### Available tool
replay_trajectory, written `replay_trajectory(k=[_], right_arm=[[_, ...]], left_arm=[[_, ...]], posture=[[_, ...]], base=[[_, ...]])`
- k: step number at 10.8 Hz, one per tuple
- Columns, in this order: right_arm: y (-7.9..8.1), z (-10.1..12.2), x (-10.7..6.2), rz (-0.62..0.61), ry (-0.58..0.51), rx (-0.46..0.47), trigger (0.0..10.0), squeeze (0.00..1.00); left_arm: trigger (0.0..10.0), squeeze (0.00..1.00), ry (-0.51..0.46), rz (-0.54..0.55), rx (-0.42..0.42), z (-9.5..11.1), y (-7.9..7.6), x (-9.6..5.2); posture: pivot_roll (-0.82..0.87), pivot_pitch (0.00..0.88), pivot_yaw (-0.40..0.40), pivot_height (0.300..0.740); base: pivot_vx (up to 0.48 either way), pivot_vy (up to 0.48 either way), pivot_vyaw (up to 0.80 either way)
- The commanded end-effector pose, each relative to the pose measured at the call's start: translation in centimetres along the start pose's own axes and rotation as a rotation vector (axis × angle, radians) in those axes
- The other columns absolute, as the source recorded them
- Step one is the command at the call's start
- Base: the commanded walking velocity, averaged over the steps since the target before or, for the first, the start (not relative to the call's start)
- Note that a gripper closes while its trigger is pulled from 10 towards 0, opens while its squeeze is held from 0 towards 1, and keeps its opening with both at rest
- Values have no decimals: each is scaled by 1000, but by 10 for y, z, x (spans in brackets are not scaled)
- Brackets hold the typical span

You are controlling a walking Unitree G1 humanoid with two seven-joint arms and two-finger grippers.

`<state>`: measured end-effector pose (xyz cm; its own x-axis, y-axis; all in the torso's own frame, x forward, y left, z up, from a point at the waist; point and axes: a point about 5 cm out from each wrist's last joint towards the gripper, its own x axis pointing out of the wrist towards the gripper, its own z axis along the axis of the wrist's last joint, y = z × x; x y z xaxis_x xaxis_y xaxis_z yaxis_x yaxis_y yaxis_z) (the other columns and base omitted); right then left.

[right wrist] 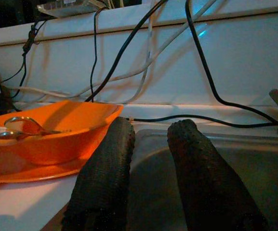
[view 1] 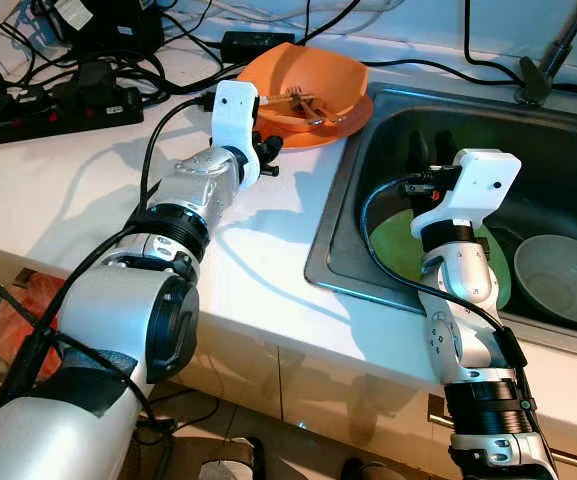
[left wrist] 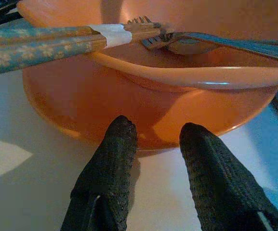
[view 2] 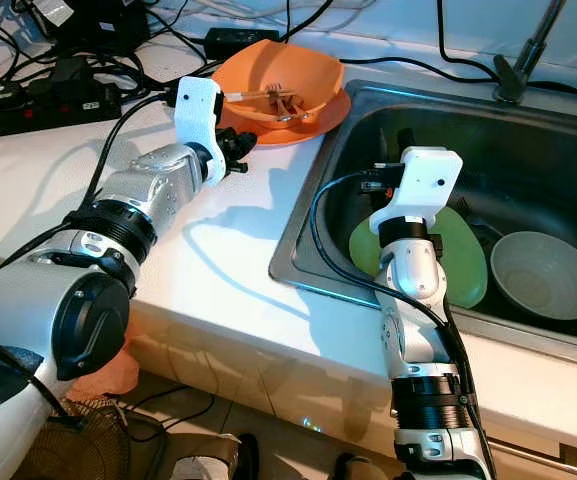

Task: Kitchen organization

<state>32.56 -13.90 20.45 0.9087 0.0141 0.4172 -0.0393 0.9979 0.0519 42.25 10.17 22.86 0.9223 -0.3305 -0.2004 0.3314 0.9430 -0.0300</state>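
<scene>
Orange plastic bowl [view 1: 313, 85] upper centre: light, stiff, slick; best pinched at rim. Left gripper [left wrist: 155, 139] parted, empty; right gripper [right wrist: 151, 132] likewise.

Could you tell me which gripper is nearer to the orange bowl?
Left. The left gripper sits open at the orange bowl on the counter; the right gripper is over the sink, farther away.

Bright and evenly lit in both head views, sharp throughout, no motion blur. Soft arm shadows thrown across the white counter [view 1: 268, 250], toward the near edge. Pale glare on the steel sink [view 2: 303, 235] rim. Dimmer and bluish in the wrist views; near fingers [left wrist: 107, 168] slightly soft, orange bowl [left wrist: 177, 106] crisp with a thin highlight along its rim.
</scene>
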Motion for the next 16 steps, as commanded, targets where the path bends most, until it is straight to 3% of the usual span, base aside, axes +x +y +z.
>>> replay_trajectory(k=[1,7,12,16], right_arm=[[-2,-15,-8,-12,68,3,10000,0],[2,-16,-4,13,73,12,10000,0],[2,-17,-2,14,72,11,10000,0],[1,-17,-2,9,68,11,10000,0]], left_arm=[[10000,0,152,4,-24,-38,6,-2],[10000,0,217,-49,-124,-65,12,-9],[10000,0,112,-75,-128,-29,14,-8],[10000,0,147,-140,-133,-30,3,-9]], posture=[[118,148,76,740],[155,144,62,740],[164,140,62,740],[174,131,74,740]], base=[[0,0,0],[0,0,0],[0,0,0],[0,0,0]])
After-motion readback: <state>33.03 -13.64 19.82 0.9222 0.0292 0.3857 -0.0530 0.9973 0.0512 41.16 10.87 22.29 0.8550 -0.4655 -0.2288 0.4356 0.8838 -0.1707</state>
